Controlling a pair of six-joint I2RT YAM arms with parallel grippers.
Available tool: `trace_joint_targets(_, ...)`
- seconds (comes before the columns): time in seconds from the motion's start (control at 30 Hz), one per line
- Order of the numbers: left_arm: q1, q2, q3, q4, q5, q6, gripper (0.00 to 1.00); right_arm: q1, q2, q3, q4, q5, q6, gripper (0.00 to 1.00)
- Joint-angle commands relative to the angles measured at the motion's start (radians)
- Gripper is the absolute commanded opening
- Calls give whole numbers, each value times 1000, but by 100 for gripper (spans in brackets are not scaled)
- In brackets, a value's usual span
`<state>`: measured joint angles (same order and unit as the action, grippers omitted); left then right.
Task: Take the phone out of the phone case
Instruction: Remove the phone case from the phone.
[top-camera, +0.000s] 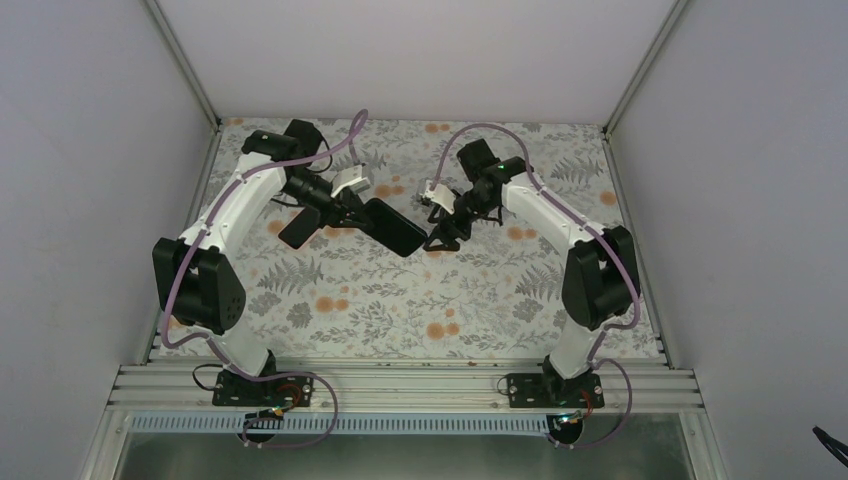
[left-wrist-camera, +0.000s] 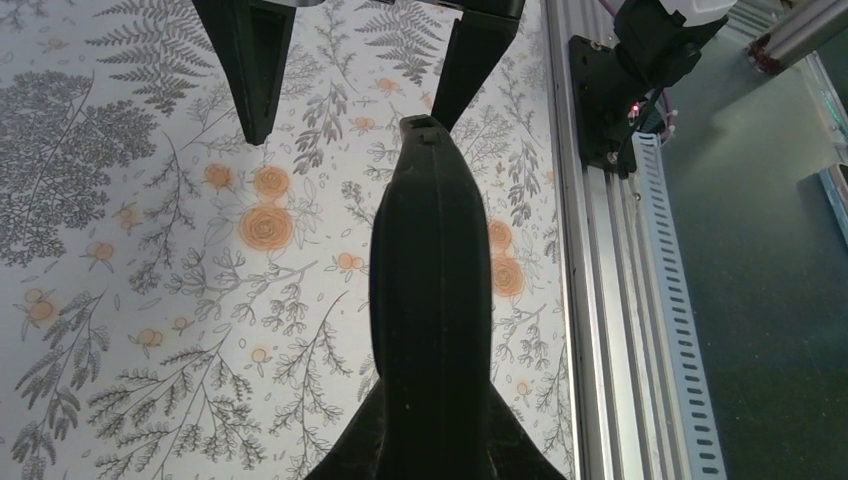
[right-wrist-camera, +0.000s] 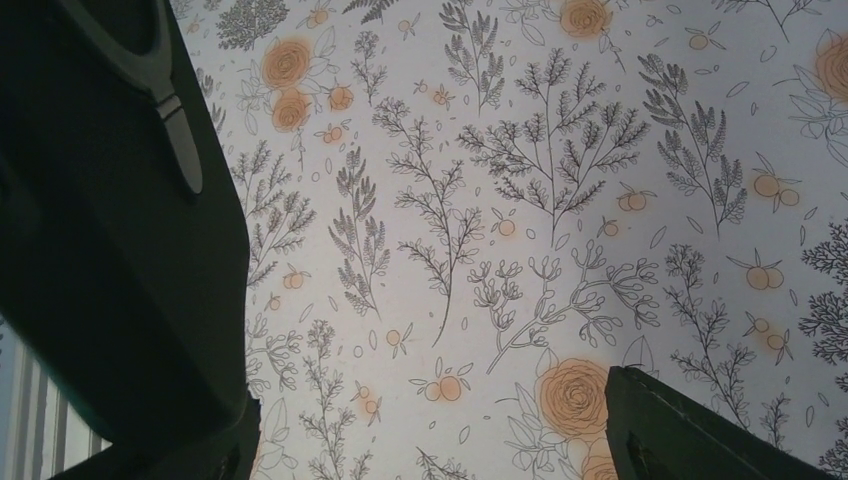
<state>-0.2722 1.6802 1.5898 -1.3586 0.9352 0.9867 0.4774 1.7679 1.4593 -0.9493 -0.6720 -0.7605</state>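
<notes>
Brace phone case (top-camera: 393, 227) in clamped left gripper (top-camera: 352, 213). Close wide-open right gripper (top-camera: 438, 238) squarely on its free end; peel slowly.

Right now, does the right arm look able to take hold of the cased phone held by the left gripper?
Probably yes: the right gripper stands open at the free end of the phone, which the left gripper clamps. Nothing blocks the way, though the phone sits off-centre to its opening.
</notes>
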Motion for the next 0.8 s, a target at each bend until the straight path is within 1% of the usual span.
trace_joint_targets(0.0,-18,-28,3,1,95,20,2,6,43,56,34,11,18,85)
trace_joint_targets(0.3,-120,-42,-27,1,72,2,2,3,96,159,79,89,53,84)
trace_joint_targets(0.5,-146,-44,-45,1,85,8,2,-5,127,234,83,90,72,84)
trace_joint_targets(0.67,-148,-35,-35,1,119,16,2,-10,130,244,112,34,107,84)
trace_joint_targets(0.77,-147,-29,-4,2,114,23,2,-8,132,246,65,-111,76,84)
